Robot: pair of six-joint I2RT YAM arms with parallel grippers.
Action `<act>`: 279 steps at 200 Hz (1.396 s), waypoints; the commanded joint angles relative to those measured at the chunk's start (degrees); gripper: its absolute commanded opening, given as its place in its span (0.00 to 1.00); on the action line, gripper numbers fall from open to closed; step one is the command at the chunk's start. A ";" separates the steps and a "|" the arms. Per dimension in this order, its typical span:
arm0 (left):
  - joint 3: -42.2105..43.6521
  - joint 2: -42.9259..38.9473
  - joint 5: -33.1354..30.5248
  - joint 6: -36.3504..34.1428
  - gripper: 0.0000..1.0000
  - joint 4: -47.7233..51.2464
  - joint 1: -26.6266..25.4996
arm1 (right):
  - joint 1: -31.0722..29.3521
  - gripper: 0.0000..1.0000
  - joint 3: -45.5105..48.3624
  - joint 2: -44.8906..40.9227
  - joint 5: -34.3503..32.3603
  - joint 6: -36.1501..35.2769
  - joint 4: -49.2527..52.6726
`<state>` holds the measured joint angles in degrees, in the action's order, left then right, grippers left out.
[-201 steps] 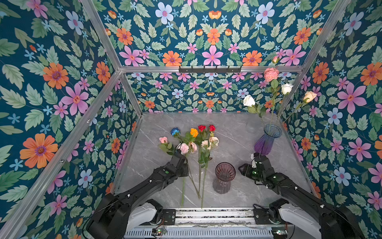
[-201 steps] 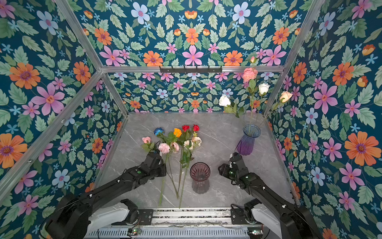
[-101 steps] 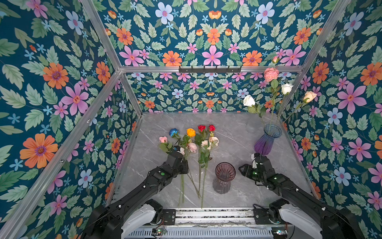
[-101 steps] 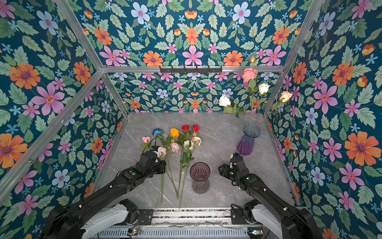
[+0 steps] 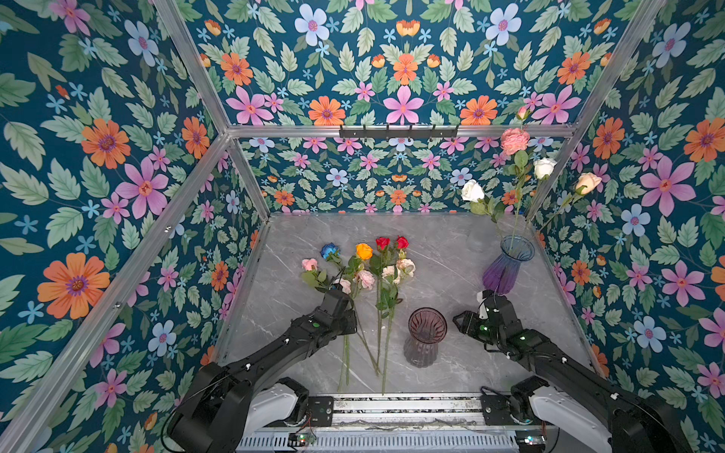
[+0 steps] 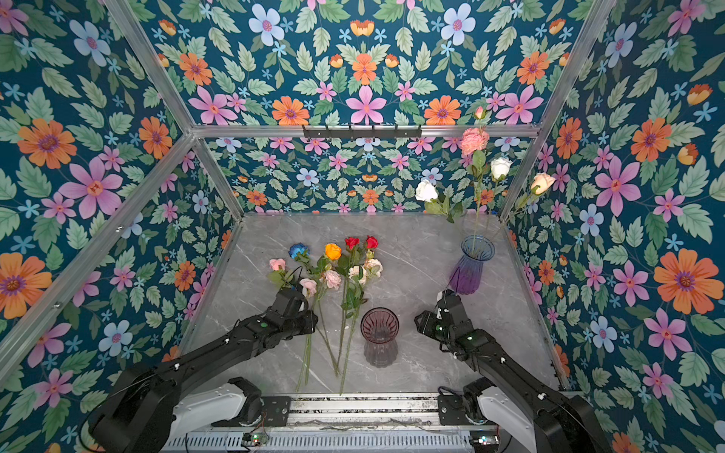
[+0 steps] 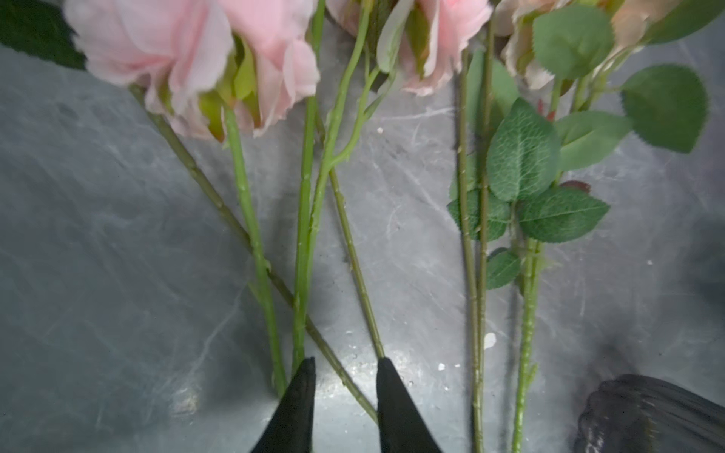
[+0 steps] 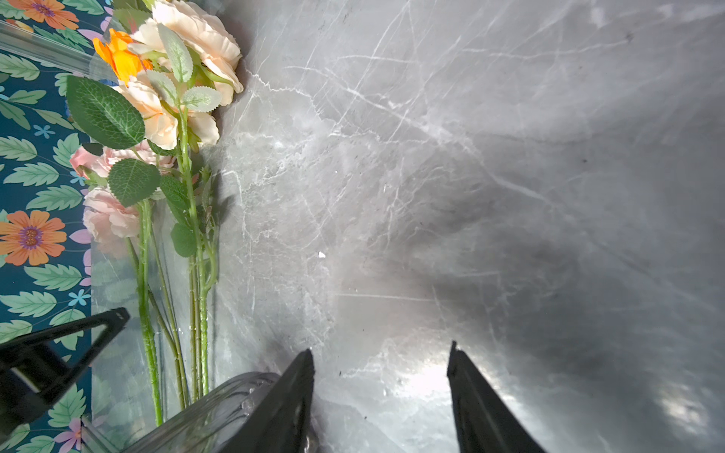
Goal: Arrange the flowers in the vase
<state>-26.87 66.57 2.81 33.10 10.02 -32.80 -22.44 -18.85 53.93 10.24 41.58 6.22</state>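
Four flowers (image 5: 514, 140) stand in the purple vase (image 5: 508, 270); roughly nine more (image 5: 365, 279) lie on the marble tabletop (image 5: 451, 251).

Pick step: the left gripper (image 7: 345, 392), jaws slightly parted, straddles an olive stem (image 7: 219, 207).

The right gripper (image 8: 380, 384) is spread and empty.

Next: pinch one stem only.

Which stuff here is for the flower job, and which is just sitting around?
For the job: loose flowers on the table; purple-blue vase, already holding tall flowers.
Just there: dark empty vase, maybe a spare; black hook rail; flowery wallpaper.
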 commanded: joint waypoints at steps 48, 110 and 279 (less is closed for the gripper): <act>1.42 4.66 -0.96 0.49 0.28 -4.75 0.01 | -0.06 0.57 0.14 -0.21 -0.74 0.04 -0.59; -1.26 -0.91 -3.68 -0.89 0.26 0.16 0.01 | -0.06 0.57 0.21 -0.32 -0.84 0.09 -0.61; 0.06 4.98 -5.80 -2.25 0.21 -1.88 0.45 | -0.04 0.57 0.39 -0.54 -0.92 0.12 -0.59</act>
<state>-27.11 71.22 -2.98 31.16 9.19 -32.51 -22.44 -18.57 53.45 9.85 41.74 6.22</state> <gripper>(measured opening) 0.245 0.568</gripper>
